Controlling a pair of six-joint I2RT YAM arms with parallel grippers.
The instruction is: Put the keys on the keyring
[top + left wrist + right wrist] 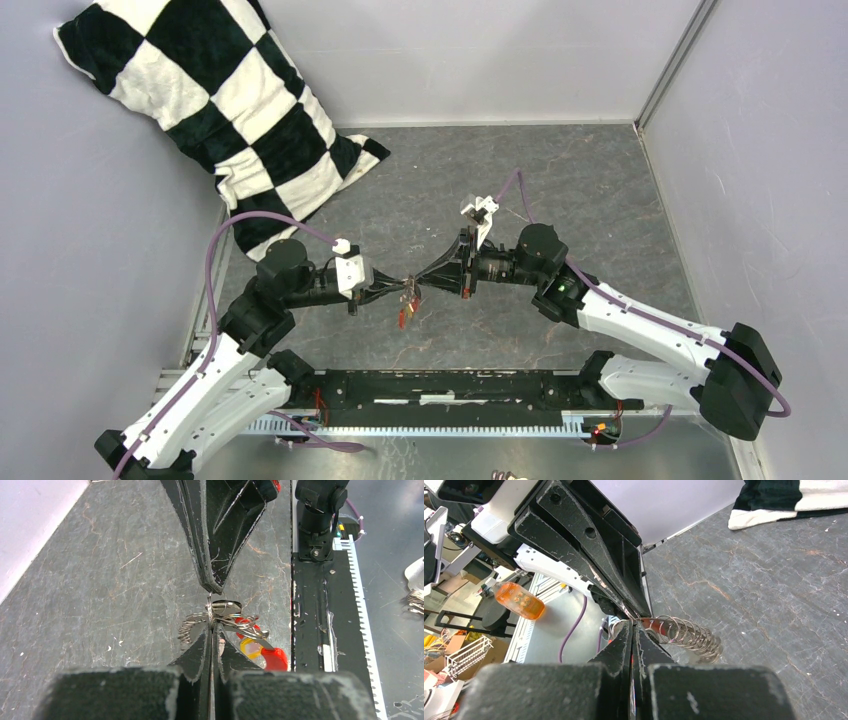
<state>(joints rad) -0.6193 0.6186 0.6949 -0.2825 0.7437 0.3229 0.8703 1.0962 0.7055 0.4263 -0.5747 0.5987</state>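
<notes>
Left arm (300,282) and right arm (525,262) reach inward, tips meeting above the grey worktop (560,190). The left tool (212,630) pinches one thin grey wire keyring (225,605). The right tool (631,630), pressed together, sits just beside it. Red- and yellow-headed keys (274,658) dangle below, number unclear.

I see a dark grey, stone-look table top (580,180) under the left gripper (405,288) and the right gripper (425,283). Pale grey walls (450,50) stand far past them and out to both sides. A black-and-white checked pillow (220,100) leans in the corner, far beyond the left gripper. A black rail (450,385) runs along the near edge, in front of both. The light is soft and even.
</notes>
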